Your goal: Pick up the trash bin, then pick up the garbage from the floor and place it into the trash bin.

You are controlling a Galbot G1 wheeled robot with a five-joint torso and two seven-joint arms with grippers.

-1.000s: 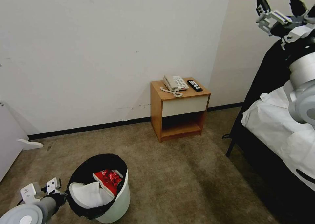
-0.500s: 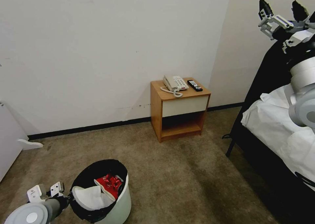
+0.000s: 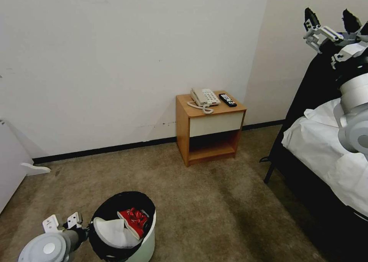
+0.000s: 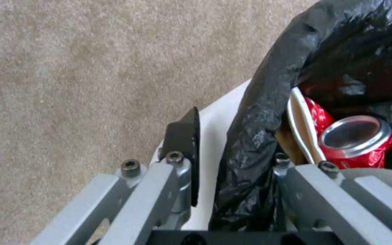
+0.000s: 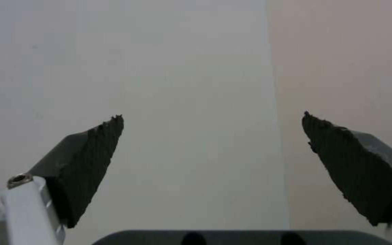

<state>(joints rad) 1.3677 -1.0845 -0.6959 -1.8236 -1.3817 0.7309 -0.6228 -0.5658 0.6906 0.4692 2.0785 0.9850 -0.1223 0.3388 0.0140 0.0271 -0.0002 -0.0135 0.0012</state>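
We see the trash bin (image 3: 147, 242) cut off by the head view's near edge, its base out of frame; the left gripper (image 3: 86, 228) sits partly hidden behind the bin's black-bagged rim, one finger lost inside the liner in the left wrist view; a red can (image 4: 357, 139) shows only its top there; the bed (image 3: 326, 147) runs off the right edge; the buttons on the telephone (image 3: 204, 97) and remote (image 3: 227, 100) are too small for us to read.

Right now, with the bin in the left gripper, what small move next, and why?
Probably set the trash bin down. The left gripper is opening around its rim, a slipper and a red can lie inside, and the carpet shows no litter. The right gripper is open, raised.
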